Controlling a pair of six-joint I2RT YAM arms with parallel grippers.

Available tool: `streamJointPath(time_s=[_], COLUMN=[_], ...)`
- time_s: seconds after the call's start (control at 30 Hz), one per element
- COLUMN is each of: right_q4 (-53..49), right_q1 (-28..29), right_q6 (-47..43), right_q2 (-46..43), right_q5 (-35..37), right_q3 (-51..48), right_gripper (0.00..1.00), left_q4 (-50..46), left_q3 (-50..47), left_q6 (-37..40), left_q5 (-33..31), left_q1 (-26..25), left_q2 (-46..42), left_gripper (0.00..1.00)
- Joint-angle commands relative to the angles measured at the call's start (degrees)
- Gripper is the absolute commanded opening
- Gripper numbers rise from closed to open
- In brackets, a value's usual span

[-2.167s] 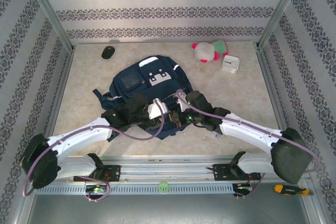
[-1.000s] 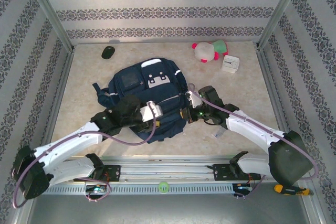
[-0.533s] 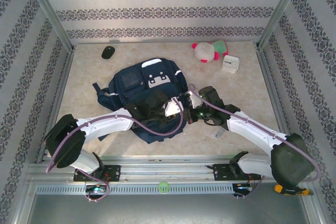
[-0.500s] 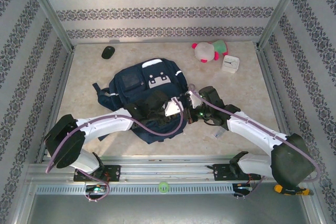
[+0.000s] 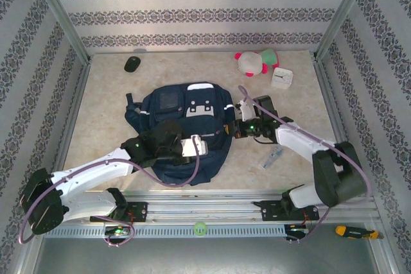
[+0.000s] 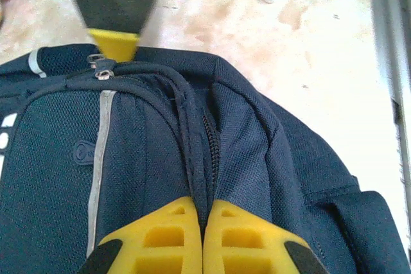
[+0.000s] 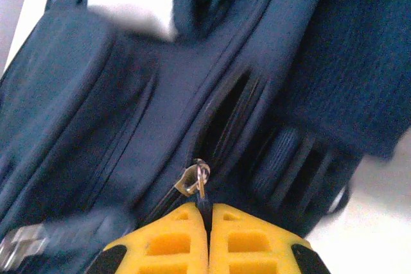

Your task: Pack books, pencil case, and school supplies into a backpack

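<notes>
Both left gripper [image 6: 204, 208] and right gripper [image 7: 207, 210] pinch backpack [image 5: 164, 104]

Robot test cell, lab-built. Framed by bare aluminium posts [image 5: 60, 17]; walled left, right and far with damask-striped wallpaper panels [image 5: 205, 12] (a stage-set stand-in for a room). Floored with a marble-look tabletop [image 5: 106, 110]. Fitted along the near edge with a metal mounting rail [image 5: 205, 213] carrying bolted arm bases [image 5: 125, 205]. Screwdriver [image 5: 355, 231] at near right.
</notes>
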Motion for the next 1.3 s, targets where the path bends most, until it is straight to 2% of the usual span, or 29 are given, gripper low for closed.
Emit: streamJointPath(time_s=[0.0,0.13,0.27,0.4,0.43,0.53,0.57,0.63,0.7,0.8,0.9,0.97,1.1,1.27], right_q4=[4.35,4.60,3.55,3.43,3.35,1.09,0.28,-1.77,-3.57,-2.82,-1.26,0.76,4.32,7.47], right_q1=[-4.41,-6.29,-6.88,-7.31,-7.15,-6.84,-6.64,-6.10,-5.19,-0.87,5.43,9.54,15.74,18.99], right_q6=[-0.18,0.26,-0.36,-0.12,0.02,1.02,1.33,1.79,3.73,8.90,14.15,17.56,21.62,23.61], right_q2=[5.46,11.30,13.54,13.20,12.31,7.32,4.72,-0.44,-5.79,-13.72,-18.22,-19.39,-18.70,-16.36], right_q5=[8.80,10.23,11.88,10.08,9.58,9.36,9.44,9.77,9.53,9.10,11.08,12.79,15.81,16.39], right_q3=[6.04,11.93,14.75,14.93,14.50,12.19,10.66,8.07,5.20,-0.85,-5.34,-7.60,-10.47,-12.24], right_gripper=[0.00,0.00,0.00,0.00,0.01,0.37,0.41,0.43,0.43,0.43,0.43,0.43,0.43,0.43], left_q4=[-9.00,-11.32,-11.52,-8.67,-7.23,-1.35,0.40,2.50,3.06,-1.25,-7.22,-8.94,-6.05,4.92], left_q3=[0.00,0.62,0.57,-0.26,-0.31,-0.65,-0.71,-0.78,-0.74,-0.72,-1.07,-2.73,-8.68,-16.22], left_q6=[5.28,8.00,8.78,5.31,2.72,-8.82,-13.04,-21.02,-30.15,-44.42,-55.71,-62.59,-74.47,-79.24], left_q5=[8.58,9.35,9.15,7.19,6.00,0.53,-1.36,-5.74,-13.76,-30.52,-37.91,-38.96,-33.21,-29.97], left_q1=[0.57,0.57,0.57,0.57,0.57,0.57,0.57,0.57,0.57,0.95,2.50,4.76,11.82,15.75], left_q2=[-2.75,-2.66,-2.82,-2.70,-2.90,-4.97,-5.96,-8.00,-9.71,-11.07,-11.60,-11.97,-13.25,-13.60], left_gripper=[0.00,0.00,0.00,0.02,0.13,0.58,0.67,0.75,0.77,0.79,0.78,0.78,0.75,0.73])
